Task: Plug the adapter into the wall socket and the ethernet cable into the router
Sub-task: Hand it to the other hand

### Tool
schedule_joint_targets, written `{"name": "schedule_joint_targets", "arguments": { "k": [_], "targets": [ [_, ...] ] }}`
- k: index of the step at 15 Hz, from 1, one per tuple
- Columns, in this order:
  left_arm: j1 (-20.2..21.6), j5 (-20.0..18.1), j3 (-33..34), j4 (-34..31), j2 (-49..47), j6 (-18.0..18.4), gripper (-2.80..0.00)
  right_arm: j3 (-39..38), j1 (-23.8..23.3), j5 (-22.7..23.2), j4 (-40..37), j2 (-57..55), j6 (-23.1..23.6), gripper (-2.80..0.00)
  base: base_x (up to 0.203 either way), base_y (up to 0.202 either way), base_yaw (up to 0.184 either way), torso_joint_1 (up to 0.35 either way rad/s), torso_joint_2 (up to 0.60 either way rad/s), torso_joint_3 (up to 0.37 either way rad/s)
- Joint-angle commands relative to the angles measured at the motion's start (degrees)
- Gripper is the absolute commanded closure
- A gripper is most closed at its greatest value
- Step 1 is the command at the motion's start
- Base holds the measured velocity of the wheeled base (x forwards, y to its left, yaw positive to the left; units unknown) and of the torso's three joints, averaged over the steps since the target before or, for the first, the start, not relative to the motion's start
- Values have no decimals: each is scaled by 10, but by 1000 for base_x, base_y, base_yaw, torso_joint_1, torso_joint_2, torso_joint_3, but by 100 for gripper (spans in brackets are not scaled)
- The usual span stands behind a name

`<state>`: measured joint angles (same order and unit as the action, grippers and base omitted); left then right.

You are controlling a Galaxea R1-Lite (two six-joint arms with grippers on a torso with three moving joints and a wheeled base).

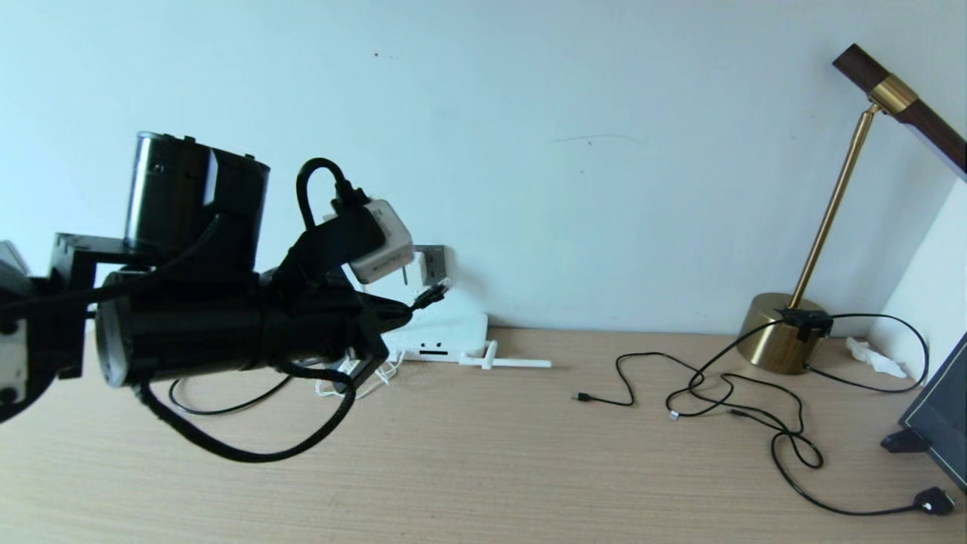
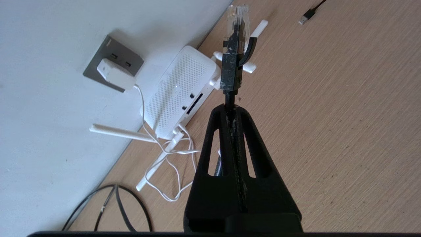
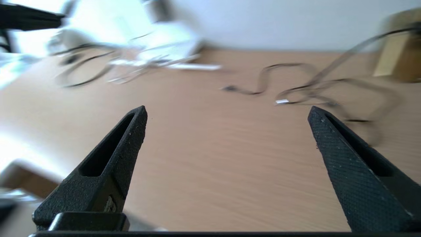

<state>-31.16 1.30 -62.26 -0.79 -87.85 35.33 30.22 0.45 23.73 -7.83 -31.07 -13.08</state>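
My left gripper is shut on the ethernet cable just behind its clear clip plug, held in the air. The plug points at the table to the right of the router, a flat white box whose dark port slots face the table's open side. The white adapter sits plugged in the grey wall socket, and its thin white cord runs to the router. In the head view the left gripper hangs before the wall socket and above the router. My right gripper is open over bare table.
A brass lamp stands at the back right, with thin black cables strewn before it and a small plug on the wood. A dark frame leans at the far right. Some of the white antennas lie flat on the table.
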Motion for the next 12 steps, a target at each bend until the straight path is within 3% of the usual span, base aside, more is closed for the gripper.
{"name": "schedule_joint_targets", "arguments": {
  "k": [1,3,7,10,12],
  "targets": [
    [-12,3,-4,0,-4,2,0,50,2,60,2,-164,-20,-280,0,0,0,0,0,0],
    [-16,-1,-5,19,-10,1,0,110,25,104,8,-264,-48,-280,0,0,0,0,0,0],
    [-34,-1,-38,66,-60,4,0,266,111,133,13,-440,-119,-280,0,0,0,0,0,0],
    [-71,-1,-55,68,-78,21,0,347,132,153,14,-520,-154,-280,0,0,0,0,0,0],
    [-97,0,-60,68,-79,33,0,369,133,208,12,-538,-157,-280,0,0,0,0,0,0]
  ]
}}
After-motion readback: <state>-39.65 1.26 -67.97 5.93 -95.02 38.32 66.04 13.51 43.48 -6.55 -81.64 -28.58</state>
